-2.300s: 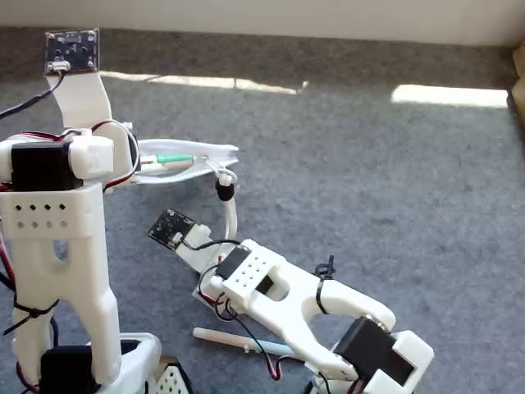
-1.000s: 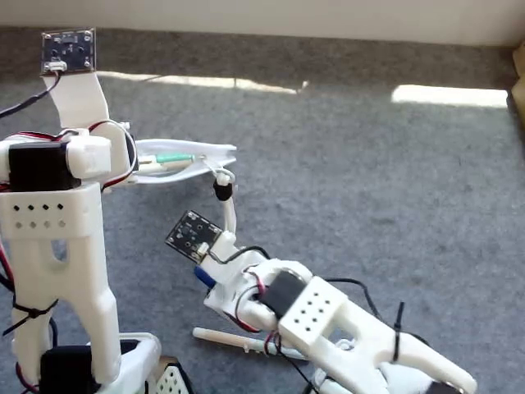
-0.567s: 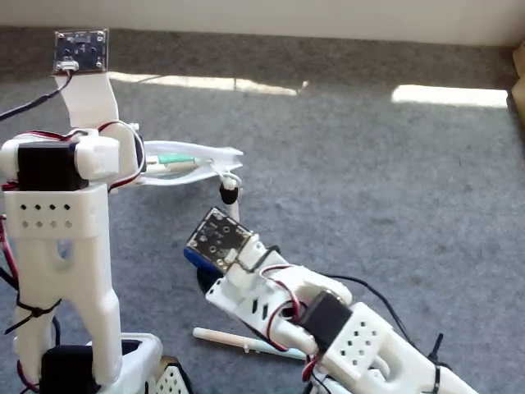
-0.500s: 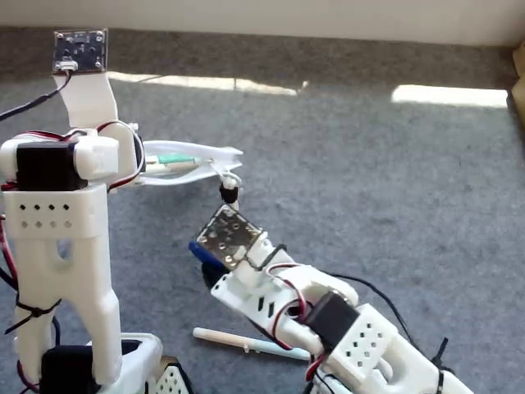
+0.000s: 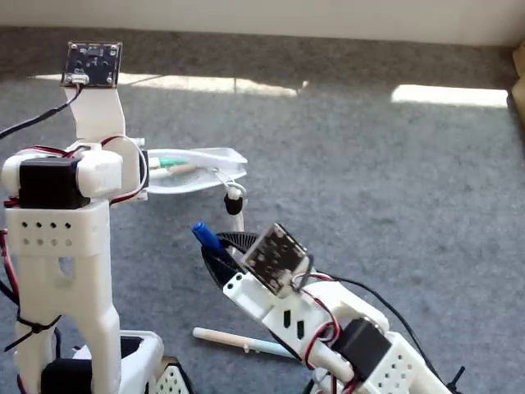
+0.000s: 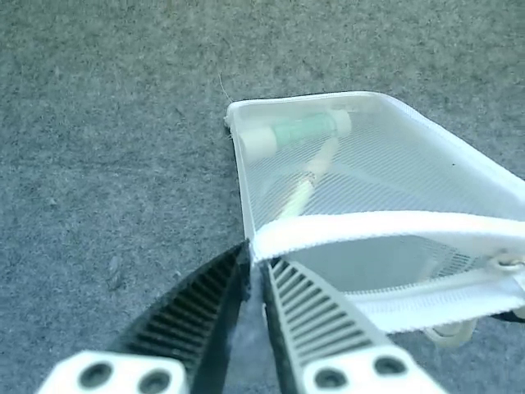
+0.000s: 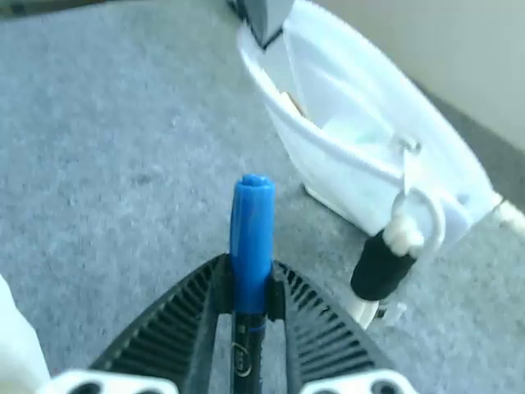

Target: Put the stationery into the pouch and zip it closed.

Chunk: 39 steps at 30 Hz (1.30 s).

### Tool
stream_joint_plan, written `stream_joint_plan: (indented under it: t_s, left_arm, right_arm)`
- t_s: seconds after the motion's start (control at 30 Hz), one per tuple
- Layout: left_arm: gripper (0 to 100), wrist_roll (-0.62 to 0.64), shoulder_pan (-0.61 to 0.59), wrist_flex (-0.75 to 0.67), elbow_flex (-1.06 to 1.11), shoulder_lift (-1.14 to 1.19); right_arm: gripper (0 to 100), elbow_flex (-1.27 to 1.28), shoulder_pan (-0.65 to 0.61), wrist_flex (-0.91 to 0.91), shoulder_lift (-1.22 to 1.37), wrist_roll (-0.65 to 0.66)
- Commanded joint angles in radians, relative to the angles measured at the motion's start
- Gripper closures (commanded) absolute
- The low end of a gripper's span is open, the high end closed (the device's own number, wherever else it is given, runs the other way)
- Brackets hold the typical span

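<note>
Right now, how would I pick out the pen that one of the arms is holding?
Find the white mesh pouch on the grey carpet. Beside it, the right arm's black fingers clamp a blue capped marker. Unlike the slim white pen lying loose nearer the arms' bases, it is blue and gripped.

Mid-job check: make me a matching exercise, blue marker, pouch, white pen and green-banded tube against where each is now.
1 blue marker
2 pouch
3 white pen
4 green-banded tube

A inside the pouch
B lying on the carpet
C held in the right gripper
D rim pinched by the left gripper

Pairs: 1-C, 2-D, 3-B, 4-A
</note>
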Motion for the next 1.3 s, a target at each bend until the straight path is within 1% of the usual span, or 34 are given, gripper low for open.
stream_joint_plan:
  t_s: [0.0, 0.2, 0.67, 0.97, 1.13, 1.27]
  left_arm:
    - [99, -0.008, 0.019, -0.020, -0.004, -0.025]
    - [99, -0.005, 0.016, -0.020, -0.004, -0.025]
    - [99, -0.003, 0.013, -0.020, -0.002, -0.024]
    - [99, -0.003, 0.013, -0.020, -0.002, -0.024]
    - [99, -0.003, 0.013, -0.020, -0.002, -0.024]
    - [99, -0.003, 0.013, -0.020, -0.002, -0.024]
  right_arm:
    - [99.5, -0.010, 0.015, -0.104, -0.102, -0.008]
    - [99.5, -0.016, 0.013, -0.257, -0.139, -0.006]
    - [99.5, -0.015, 0.012, -0.710, -0.120, -0.005]
    - [99.5, -0.016, 0.019, -1.006, 0.131, -0.005]
    - [99.5, -0.016, 0.090, -1.162, 0.278, -0.005]
    - [99.5, -0.015, 0.130, -1.247, 0.381, -0.005]
